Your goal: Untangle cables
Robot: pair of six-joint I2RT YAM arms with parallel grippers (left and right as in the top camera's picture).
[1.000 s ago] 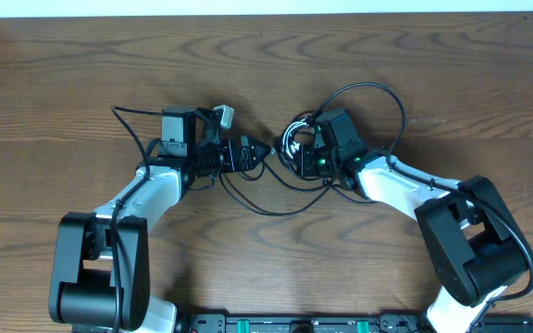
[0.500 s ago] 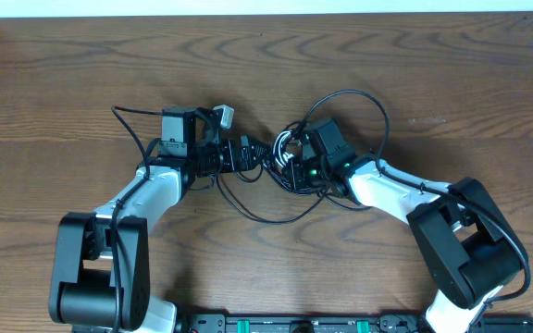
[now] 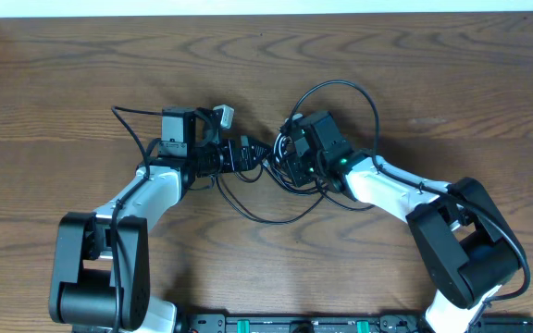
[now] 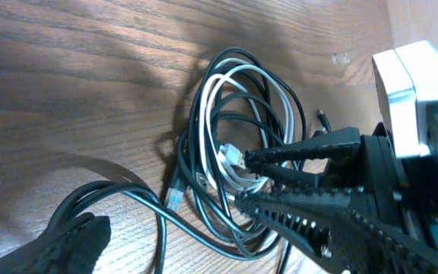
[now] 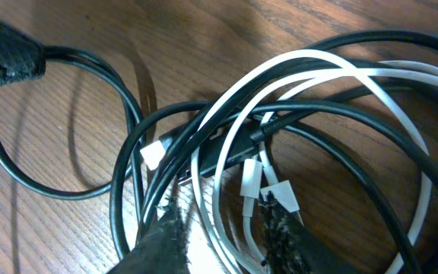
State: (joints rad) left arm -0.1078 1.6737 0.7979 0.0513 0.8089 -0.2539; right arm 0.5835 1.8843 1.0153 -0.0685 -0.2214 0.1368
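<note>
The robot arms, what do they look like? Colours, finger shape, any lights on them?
Both match: bulky black base joints, white forearm shells on the left arm and right arm, and black wrist blocks. The right gripper has long, black, ribbed fingers, and a green light glows at its wrist. The left gripper is black too.
</note>
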